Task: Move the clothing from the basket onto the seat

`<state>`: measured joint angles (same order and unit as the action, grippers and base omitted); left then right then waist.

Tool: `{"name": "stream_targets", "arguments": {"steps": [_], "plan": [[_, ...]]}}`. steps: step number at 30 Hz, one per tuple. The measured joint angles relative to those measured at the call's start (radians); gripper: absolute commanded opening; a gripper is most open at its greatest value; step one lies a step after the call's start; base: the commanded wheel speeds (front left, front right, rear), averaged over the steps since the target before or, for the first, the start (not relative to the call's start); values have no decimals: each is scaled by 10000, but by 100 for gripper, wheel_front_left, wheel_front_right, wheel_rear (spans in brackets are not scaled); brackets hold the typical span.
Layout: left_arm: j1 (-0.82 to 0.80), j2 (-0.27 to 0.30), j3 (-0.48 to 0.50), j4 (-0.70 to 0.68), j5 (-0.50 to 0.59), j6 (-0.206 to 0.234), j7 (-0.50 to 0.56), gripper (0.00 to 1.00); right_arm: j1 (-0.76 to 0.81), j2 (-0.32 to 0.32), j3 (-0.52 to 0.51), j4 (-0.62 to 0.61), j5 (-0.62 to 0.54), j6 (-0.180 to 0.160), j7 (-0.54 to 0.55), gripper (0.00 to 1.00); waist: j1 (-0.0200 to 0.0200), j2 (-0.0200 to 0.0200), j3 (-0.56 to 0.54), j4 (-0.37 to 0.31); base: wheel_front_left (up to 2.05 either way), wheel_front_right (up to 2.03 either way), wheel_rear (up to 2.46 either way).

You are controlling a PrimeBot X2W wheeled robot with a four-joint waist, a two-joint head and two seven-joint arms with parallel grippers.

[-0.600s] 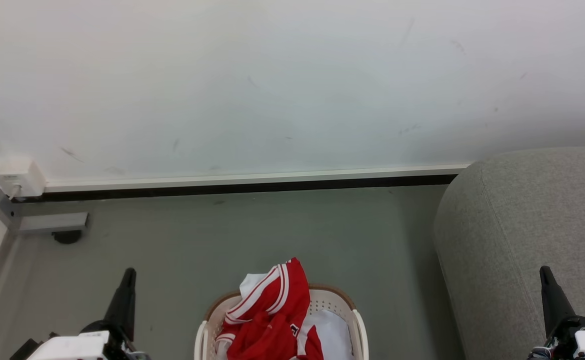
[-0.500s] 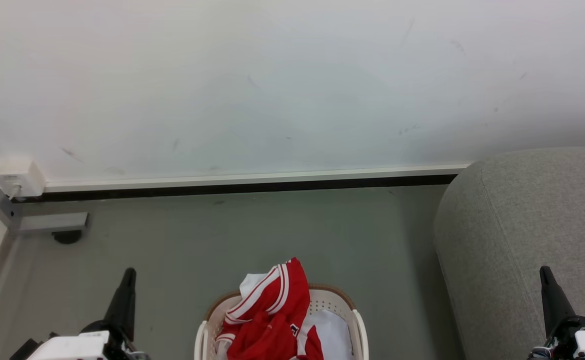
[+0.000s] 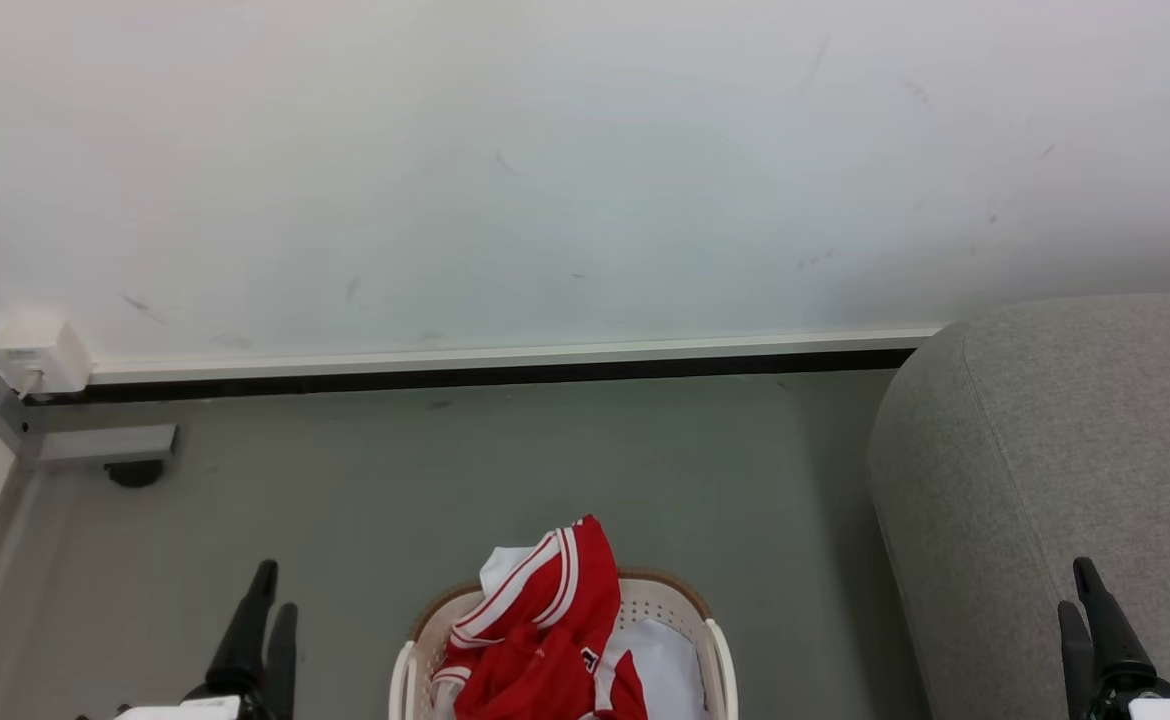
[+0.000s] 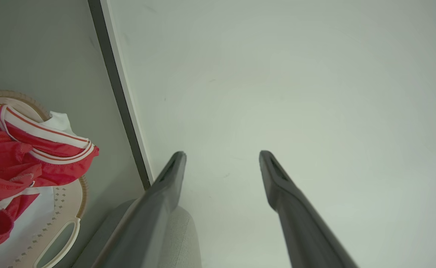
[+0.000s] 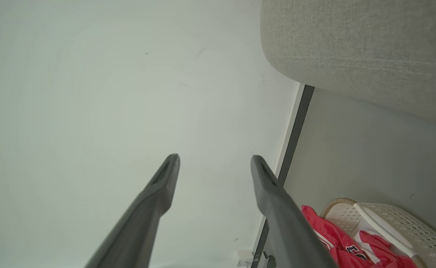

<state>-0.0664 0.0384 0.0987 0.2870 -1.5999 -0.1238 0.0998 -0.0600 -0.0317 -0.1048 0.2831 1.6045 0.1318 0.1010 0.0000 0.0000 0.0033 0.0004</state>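
Though soft, clothing (image 3: 535,640) in perf. basket (image 3: 648,598)

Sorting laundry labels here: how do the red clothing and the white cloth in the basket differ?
The clothing is bright red with white stripes; the white cloth is plain. The clothing heaps above the rim of the basket; the white cloth lies lower inside. Both are soft fabric in the basket.

Left gripper (image 4: 221,154) spread wide, empty, facing white wall (image 4: 296,93); red clothing (image 4: 13,156) in basket (image 4: 65,203) right of fingers.
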Motion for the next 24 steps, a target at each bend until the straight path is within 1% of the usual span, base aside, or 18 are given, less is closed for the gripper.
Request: {"name": "stream_targets", "arguments": {"steps": [2,7,18,24], "plan": [[-1,0,-82,-6,140,0,-96,100,6,0,19,-40,-211,0,-96,100,0,0,1,6,0,0,0],[-1,0,-215,-27,560,0,-332,100,44,-4,71,-215,-1168,0,-337,100,0,0,3,27,0,0,0],[-1,2,-545,-274,2591,17,-800,100,222,-12,163,-708,-3850,0,-844,100,0,0,1,94,0,0,0],[0,2,-709,-437,3776,130,-1095,100,321,-33,242,-913,-5150,0,-1072,100,0,0,-12,133,0,0,0]]}}
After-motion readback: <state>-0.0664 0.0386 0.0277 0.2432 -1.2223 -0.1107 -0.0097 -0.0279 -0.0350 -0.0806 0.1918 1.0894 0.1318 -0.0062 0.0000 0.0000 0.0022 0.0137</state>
